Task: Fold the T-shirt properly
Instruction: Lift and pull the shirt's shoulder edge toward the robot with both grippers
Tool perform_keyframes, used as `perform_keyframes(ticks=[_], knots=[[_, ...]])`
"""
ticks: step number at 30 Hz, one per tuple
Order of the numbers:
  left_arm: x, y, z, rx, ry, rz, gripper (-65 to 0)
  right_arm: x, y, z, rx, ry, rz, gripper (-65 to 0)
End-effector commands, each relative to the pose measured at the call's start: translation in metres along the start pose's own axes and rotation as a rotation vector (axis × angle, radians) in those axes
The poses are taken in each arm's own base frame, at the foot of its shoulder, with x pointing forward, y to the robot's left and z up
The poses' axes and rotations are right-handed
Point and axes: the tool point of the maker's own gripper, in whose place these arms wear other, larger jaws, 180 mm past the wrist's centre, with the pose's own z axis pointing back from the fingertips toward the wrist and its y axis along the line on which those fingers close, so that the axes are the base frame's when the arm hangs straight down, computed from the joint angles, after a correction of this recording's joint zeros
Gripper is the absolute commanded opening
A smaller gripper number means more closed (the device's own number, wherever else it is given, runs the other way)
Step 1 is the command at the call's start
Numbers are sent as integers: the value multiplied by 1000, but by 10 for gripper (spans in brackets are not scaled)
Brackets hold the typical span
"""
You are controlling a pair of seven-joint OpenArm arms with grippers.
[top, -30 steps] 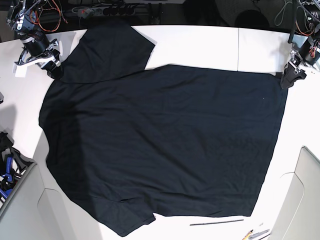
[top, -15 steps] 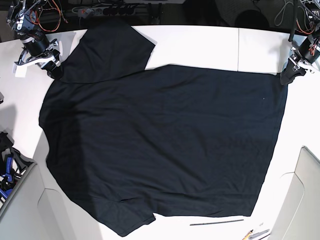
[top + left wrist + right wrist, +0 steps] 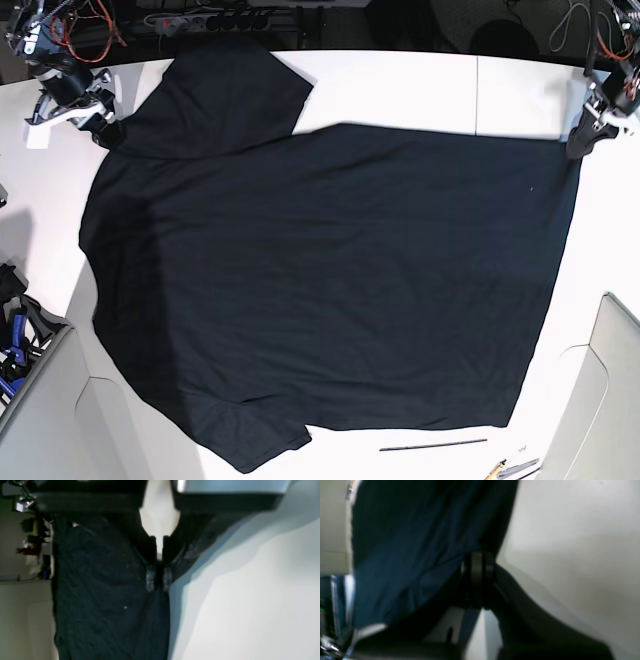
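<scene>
Corners of large black soft-fabric T-shirt (image 3: 330,280) pinched by both clamped end effectors, left (image 3: 158,580) and right (image 3: 477,580); next, probably lifted together for folding.

White tabletop (image 3: 400,85), seam line across far right section. Dark background beyond far edge; black power strip (image 3: 200,18) there. Grey panels at lower corners (image 3: 615,390). Thin dark rod (image 3: 433,444) near front edge. Even overhead light.
</scene>
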Motion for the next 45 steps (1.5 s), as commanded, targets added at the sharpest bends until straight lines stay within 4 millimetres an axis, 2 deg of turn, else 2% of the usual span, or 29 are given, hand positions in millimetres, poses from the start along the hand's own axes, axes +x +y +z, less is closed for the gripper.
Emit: perform_keyframes(ticks=[1,8,17,25,33,40,45], knots=[[10,-1,8,-4,-19,-12,-650,14,3,7,22,-40,15,-650],[0,2,29,13,0,-15,-650,15,-14,38,18,-54,-10,-650],[-20,-16,49,-11,39,-58,-650,14,-23,74,36,-90,-84,-650],[-35,-18,73,4,22,-37,-650,14,-21,90,74,-93,-121,-650],[-57,-24,94,35,113,-87,-650,1,-18,109,55,-39,-96,-650],[-49,-48,89,-10,84,-151,-650,20,3,120,59,-68,19,-650],[-28,-66,71,-69,23,-185,-650,46,11,102,49,-124,105,-650]])
